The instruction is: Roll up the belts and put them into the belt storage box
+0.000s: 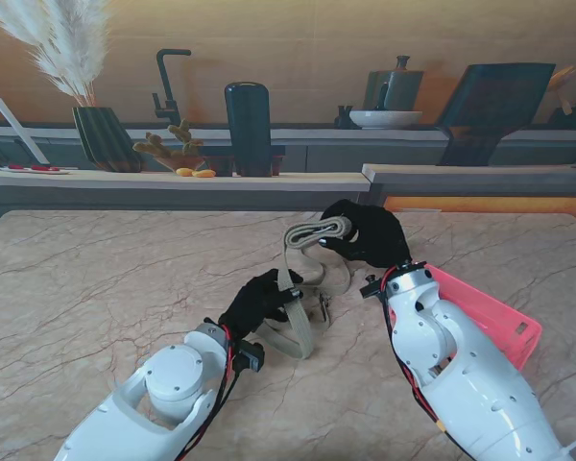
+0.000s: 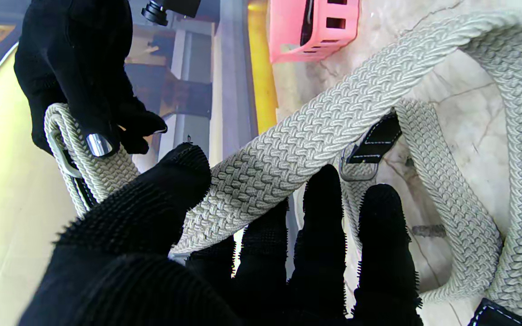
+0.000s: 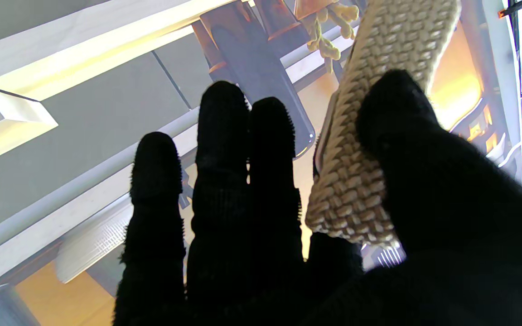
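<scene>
A beige woven belt [image 1: 312, 288] runs between both black-gloved hands over the marble table. My right hand [image 1: 370, 233] is raised above the table and shut on the belt's partly rolled end [image 1: 319, 231]; the right wrist view shows the thumb pressing the roll [image 3: 369, 136] against the fingers. My left hand [image 1: 259, 300] is nearer to me and is part open, with the belt's strap [image 2: 297, 149] between thumb and fingers but not yet gripped. The rest of the belt loops loosely on the table [image 2: 469, 253]. The pink storage box [image 1: 494, 322] lies to the right, partly hidden by my right arm.
A raised ledge [image 1: 173, 178] runs along the table's far edge. Behind it stand a dark vase with pampas grass [image 1: 106, 134], a black cylinder [image 1: 248, 127], a faucet and a bowl [image 1: 384, 118]. The pink box [image 2: 315, 27] has slotted walls.
</scene>
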Controlling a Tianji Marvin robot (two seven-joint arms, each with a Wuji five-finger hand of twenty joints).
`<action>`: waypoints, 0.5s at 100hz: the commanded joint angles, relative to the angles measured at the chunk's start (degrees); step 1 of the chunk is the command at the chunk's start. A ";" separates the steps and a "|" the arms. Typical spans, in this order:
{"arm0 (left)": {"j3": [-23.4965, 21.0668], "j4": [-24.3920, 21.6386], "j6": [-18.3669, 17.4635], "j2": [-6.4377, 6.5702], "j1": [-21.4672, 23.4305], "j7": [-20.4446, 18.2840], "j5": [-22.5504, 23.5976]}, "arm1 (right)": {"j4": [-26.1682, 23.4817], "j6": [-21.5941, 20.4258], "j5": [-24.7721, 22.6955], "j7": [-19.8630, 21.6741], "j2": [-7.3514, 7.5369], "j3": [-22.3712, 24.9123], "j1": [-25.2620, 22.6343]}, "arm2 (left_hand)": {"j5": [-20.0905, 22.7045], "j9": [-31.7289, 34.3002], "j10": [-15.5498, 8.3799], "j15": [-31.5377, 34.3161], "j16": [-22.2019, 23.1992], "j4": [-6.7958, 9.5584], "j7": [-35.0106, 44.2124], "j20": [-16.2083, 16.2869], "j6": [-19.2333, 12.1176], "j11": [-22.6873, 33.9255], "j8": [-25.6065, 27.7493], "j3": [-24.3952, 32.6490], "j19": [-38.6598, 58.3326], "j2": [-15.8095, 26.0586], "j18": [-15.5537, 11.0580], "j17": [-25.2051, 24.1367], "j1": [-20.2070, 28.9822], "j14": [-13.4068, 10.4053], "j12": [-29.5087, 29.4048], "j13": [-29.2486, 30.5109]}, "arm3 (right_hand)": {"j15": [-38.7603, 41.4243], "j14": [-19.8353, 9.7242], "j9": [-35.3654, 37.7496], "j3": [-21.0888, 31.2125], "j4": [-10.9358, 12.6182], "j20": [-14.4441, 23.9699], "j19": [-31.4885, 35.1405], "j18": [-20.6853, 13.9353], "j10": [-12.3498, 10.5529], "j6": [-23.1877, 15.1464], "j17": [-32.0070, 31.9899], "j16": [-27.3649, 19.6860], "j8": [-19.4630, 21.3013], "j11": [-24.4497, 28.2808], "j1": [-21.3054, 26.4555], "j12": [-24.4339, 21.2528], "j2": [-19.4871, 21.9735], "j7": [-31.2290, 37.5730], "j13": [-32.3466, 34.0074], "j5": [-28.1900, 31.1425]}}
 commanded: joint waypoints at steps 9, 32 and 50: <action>0.26 -1.35 1.58 -2.22 1.10 5.47 -1.15 | -0.57 -1.08 -1.19 -1.15 -0.37 -0.77 -0.28 | -3.75 -3.68 0.13 -1.36 -2.22 2.04 0.85 -2.07 -0.65 -1.12 -0.55 3.64 -1.49 1.43 -2.43 -2.01 0.55 -0.87 -3.81 -3.02 | 1.21 -0.15 -0.39 5.13 3.99 -0.69 1.89 -0.58 0.05 -5.65 -0.13 -0.37 2.79 1.33 4.81 0.07 6.68 11.54 -0.60 5.47; 0.04 -2.48 3.83 -3.66 1.57 10.40 -2.94 | 0.35 -1.32 -3.10 -3.83 -0.53 -2.68 0.22 | -5.50 8.47 -3.01 11.53 4.25 -1.68 5.02 -1.06 1.51 6.85 -1.31 2.16 3.02 -7.28 -0.20 0.16 6.79 -0.76 25.90 4.48 | 1.52 -0.23 -0.57 5.04 4.11 -0.81 2.05 -0.33 0.22 -5.61 -0.31 -0.30 2.85 1.54 4.90 -0.07 6.80 11.50 -0.76 5.35; -0.04 -2.84 5.63 -3.82 1.60 10.99 -2.53 | 1.40 -1.08 -3.34 -4.77 -0.76 -4.45 1.07 | -2.75 11.96 -7.00 25.24 11.86 -0.96 5.66 1.35 2.82 35.47 -1.58 4.51 7.44 -4.95 1.20 3.61 -1.71 -1.07 29.80 11.48 | 1.79 -0.05 -0.75 4.97 4.22 -1.01 2.04 -0.01 0.38 -5.40 -0.71 -0.27 2.92 1.75 5.01 -0.19 6.88 11.52 -0.93 5.21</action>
